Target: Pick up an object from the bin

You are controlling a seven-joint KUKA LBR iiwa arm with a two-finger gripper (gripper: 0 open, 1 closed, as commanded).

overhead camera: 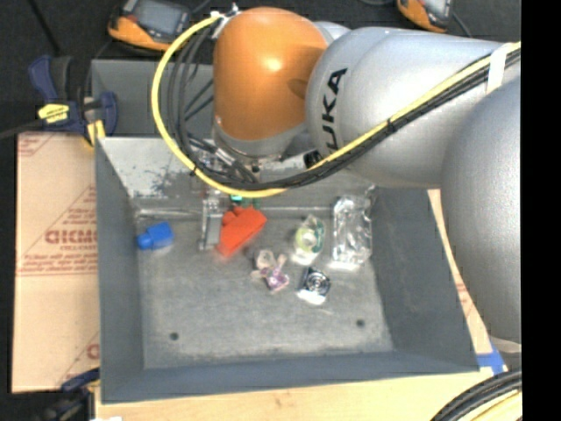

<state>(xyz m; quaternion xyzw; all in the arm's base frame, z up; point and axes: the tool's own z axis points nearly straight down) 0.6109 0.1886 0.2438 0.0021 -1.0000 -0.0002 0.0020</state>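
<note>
- toward the far middle of the grey metal bin (219,323), under the orange wrist cover (263,68) of the arm, the gripper (211,233) hangs down close to the floor of the bin.
- whether the gripper is open or closed i cannot tell; its lower part shows as one grey upright shape.
- just beside it, on the right, lies an orange-red wedge-shaped piece (240,230), a little tilted, with its far end under the wrist; whether the two touch i cannot tell.
- left of the gripper, and apart from it, lies a small blue block (154,237).
- nearer than the wedge and a little to the right lies a small clear thing with pink and purple parts (270,270).
- further to the right stand a small green and white thing (307,238) and, beside it, a clear plastic package (349,232).
- on the near side of these two lies a small round black and white thing (314,286).
- the silver arm (412,103), with a yellow cable (162,77) looped around the wrist, reaches in from the right.
</note>
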